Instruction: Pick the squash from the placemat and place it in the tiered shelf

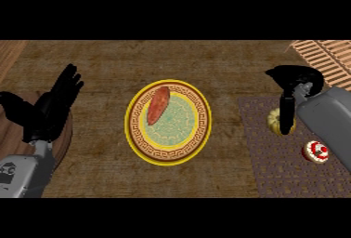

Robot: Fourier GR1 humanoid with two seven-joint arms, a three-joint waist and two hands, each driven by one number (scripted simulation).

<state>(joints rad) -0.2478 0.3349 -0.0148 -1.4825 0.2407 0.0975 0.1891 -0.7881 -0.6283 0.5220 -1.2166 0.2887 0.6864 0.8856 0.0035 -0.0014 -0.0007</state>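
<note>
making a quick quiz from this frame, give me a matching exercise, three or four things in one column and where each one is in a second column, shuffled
Things
1. squash
2. sausage
3. left hand
4. red and white item

Places
A. on the yellow-rimmed plate
B. on the placemat, toward the view's lower right
C. on the placemat, partly hidden by the right hand
D. open, fingers up, at the view's left edge

Pairs: 1-C, 2-A, 3-D, 4-B
</note>
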